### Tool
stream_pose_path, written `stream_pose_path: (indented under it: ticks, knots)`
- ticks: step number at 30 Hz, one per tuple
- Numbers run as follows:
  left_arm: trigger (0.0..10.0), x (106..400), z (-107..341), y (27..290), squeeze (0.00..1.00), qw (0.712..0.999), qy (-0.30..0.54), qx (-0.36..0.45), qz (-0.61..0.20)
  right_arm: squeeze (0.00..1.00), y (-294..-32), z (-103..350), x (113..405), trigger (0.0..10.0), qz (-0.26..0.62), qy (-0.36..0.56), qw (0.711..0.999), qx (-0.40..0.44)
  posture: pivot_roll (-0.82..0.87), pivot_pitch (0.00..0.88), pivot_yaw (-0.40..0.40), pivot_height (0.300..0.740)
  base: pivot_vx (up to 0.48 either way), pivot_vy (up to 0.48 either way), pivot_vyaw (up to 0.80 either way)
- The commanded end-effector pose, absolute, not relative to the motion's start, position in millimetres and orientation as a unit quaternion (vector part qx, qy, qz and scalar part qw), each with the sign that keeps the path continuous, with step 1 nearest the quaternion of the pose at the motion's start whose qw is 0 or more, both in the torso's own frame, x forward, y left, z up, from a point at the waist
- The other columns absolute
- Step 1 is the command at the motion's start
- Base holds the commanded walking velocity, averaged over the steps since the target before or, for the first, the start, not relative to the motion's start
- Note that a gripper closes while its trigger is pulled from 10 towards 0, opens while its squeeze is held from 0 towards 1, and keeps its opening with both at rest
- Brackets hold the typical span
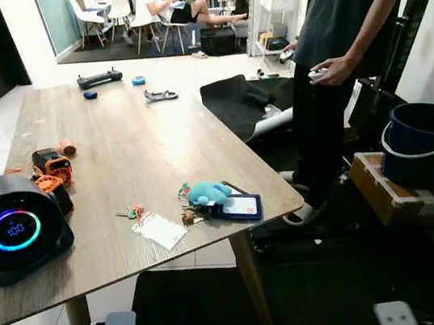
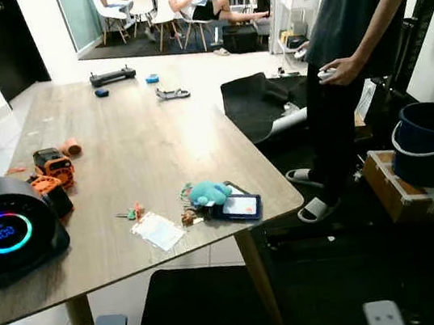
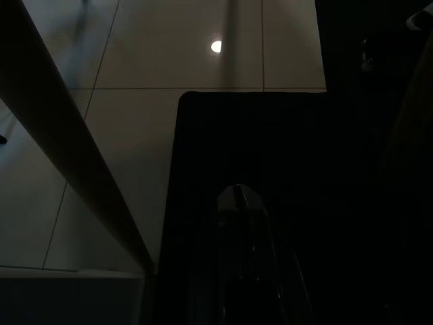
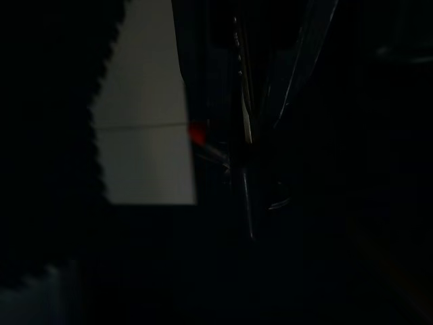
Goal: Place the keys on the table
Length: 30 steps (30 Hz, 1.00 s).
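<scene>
The bunch of keys with red and green tags (image 1: 132, 213) lies on the pale wooden worktop (image 1: 131, 134), just beside the teal plush toy (image 1: 208, 192). Both arms hang low; pincer openings cannot be told. The worktop edge is near, so a nudge could drop the keys.
</scene>
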State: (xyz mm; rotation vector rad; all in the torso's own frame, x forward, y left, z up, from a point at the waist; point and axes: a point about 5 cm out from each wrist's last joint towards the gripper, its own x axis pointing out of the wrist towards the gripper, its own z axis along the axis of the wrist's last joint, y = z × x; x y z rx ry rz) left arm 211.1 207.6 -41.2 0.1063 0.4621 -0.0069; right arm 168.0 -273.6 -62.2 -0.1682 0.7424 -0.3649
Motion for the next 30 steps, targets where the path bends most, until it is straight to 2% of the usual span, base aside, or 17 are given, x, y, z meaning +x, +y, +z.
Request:
stream_pose_path:
  ticks: [1,6,15,26,30]
  knots:
    - [10.0,208,-42,210,0.0,0.971,0.231,0.058,-0.007,0.0,-275,-62,167,10.0,-0.189,0.356,0.912,-0.07,0.11,0.041,-0.055,0.74,0.0,0.0,0.0]
    - [10.0,206,-44,211,0.0,0.97,0.239,0.047,0.007,0.0,-254,-69,170,10.0,-0.127,0.375,0.916,-0.068,0.1,0.045,-0.056,0.74,0.0,0.0,0.0]
    - [10.0,206,-43,211,0.0,0.971,0.233,0.051,0.006,0.0,-226,-74,176,10.0,-0.095,0.377,0.919,-0.058,0.12,0.045,-0.057,0.74,0.0,0.0,0.0]
    - [10.0,206,-44,208,0.0,0.969,0.236,0.068,-0.008,0.0,-228,-75,174,10.0,-0.094,0.38,0.918,-0.06,0.11,0.049,-0.055,0.74,0.0,0.0,0.0]
    - [10.0,206,-44,207,0.0,0.969,0.237,0.074,-0.014,0.0,-230,-75,172,10.0,-0.095,0.382,0.917,-0.062,0.11,0.049,-0.056,0.74,0.0,-0.388,0.0]
